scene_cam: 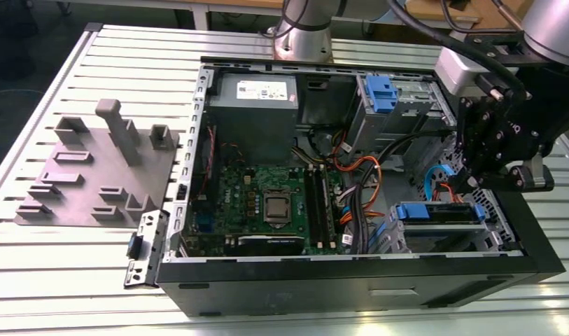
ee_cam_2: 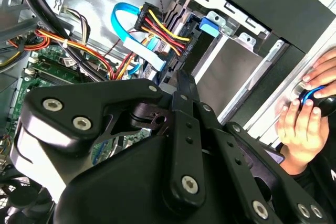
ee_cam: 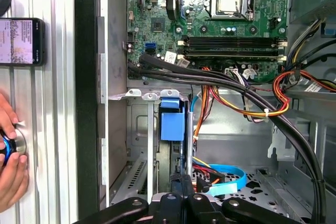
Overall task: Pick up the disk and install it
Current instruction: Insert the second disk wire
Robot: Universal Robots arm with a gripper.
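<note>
- Computer case (scene_cam: pixel 359 280): black tower lying on its side on a slotted metal table (scene_cam: pixel 41 280), side panel off, interior exposed.
- Disk (scene_cam: pixel 438 213): seated in the drive cage (scene_cam: pixel 406 238) at the corner of the case on the exterior view's right, nearest the camera. Its blue bracket lies across the top of the cage, with silver-grey metal just below it. It is not in the gripper.
- Gripper (scene_cam: pixel 471 183): hangs over the case wall on the exterior view's right, just beside the drive cage and above the disk, apart from it. In the first wrist view the fingers (ee_cam: pixel 181 184) stand together with no visible gap, and nothing shows between them.
- Blue plastic part (ee_cam: pixel 172 120): sits in the drive cage inside the case, in line with the gripper. Whether it belongs to the disk's bracket cannot be told from this view.
- Cables (ee_cam: pixel 236 103): orange, yellow, red and black bundles run inside the case between the motherboard (scene_cam: pixel 265 203) and the drive cage. A flat blue cable (ee_cam_2: pixel 126 24) loops beyond the fingertips.
- Person's hands (ee_cam_2: pixel 302 116): outside the case, resting on a round silver control on the table.
- Phone (ee_cam: pixel 21 40): flat on the table, outside the case, near the hands.
- Grey fixture plate (scene_cam: pixel 88 175): on the table, outside the case on the exterior view's left.
</note>
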